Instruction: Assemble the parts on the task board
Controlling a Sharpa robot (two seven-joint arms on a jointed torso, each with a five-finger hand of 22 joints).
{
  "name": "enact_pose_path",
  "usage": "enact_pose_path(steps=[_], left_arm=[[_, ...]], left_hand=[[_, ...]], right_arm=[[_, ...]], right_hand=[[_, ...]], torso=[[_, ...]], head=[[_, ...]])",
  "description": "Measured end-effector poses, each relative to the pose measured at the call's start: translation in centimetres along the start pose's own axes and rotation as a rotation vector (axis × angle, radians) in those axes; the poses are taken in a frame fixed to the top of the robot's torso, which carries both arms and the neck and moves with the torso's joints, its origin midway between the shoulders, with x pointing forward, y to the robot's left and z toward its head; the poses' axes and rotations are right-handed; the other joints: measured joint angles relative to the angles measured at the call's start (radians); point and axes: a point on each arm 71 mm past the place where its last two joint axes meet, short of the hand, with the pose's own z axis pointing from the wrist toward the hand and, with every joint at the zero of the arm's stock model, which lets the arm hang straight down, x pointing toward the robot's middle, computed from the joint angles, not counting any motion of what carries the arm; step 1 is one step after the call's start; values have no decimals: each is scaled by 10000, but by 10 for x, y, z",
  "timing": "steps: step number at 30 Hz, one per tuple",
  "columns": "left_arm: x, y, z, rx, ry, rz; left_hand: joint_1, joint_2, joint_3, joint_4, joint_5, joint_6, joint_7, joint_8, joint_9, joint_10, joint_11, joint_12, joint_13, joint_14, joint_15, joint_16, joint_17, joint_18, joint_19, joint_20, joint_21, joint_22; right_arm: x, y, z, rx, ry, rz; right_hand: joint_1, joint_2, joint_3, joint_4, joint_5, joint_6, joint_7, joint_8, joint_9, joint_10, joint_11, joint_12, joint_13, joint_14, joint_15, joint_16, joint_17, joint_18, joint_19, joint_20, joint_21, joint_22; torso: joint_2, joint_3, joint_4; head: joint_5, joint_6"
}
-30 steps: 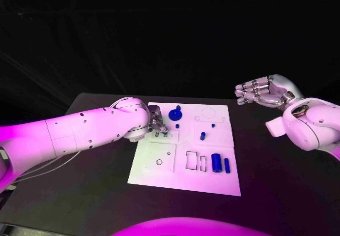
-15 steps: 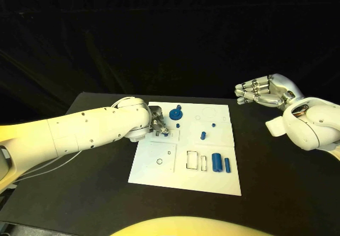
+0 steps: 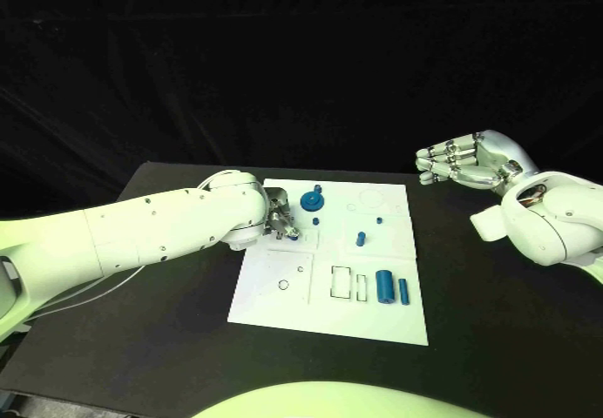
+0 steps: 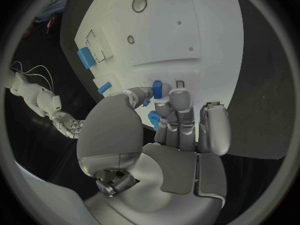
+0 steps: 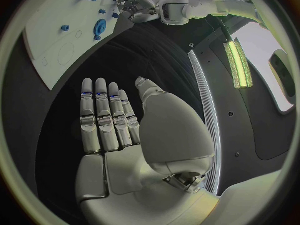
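White and flat, the task board (image 3: pixel 283 300) lies in the middle of our black surface (image 3: pixel 503 331). Our left hand (image 3: pixel 279 223) rests over the board's left edge, near its far end, and its fingers (image 4: pixel 178 102) pinch a small blue part (image 4: pixel 157 89) just above the plate. A blue gear (image 3: pixel 310 205) sits just beyond that hand, with two blue cylinders (image 3: pixel 391 289) lying toward the near right. Our right hand (image 3: pixel 463 163) hovers well off to the right, fingers partly curled, holding nothing.

No readable text, labels, brands or numbers, task board (image 3: pixel 377 326) bears only outlines
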Motion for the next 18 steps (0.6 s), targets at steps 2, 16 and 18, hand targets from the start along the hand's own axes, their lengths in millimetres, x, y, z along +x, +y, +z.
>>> enact_pose_path(steps=[2,16,18], left_arm=[[0,0,0,-3,7,8],[0,0,-1,7,-2,0],[0,0,-1,7,-5,-4]], left_hand=[[0,0,0,-1,31,0,0,0,18,0,0,0,0,0,0,0,0,0,0,0,0,0],[-4,-3,28,27,92,1,0,118,85,25,-24,0,0,-36,-36,0,12,1,37,-37,0,20],[-4,-4,28,27,92,1,0,118,106,39,-39,0,0,-36,-36,0,12,1,37,-37,0,20]], right_arm=[[0,0,0,2,10,1],[1,-1,0,15,51,6],[1,-1,0,17,55,7]], right_hand=[[0,0,0,0,0,0,0,0,0,0,0,0,0,0,0,0,0,0,0,0,0,0],[0,0,0,0,0,0,0,0,0,0,0,0,1,0,0,0,-12,0,0,0,0,-18],[0,0,0,0,0,1,0,0,0,1,0,0,1,0,0,0,-12,-1,0,0,0,-18]], torso=[[2,-3,1],[2,-6,4],[2,-6,4]], head=[[0,-6],[12,-24],[12,-25]])
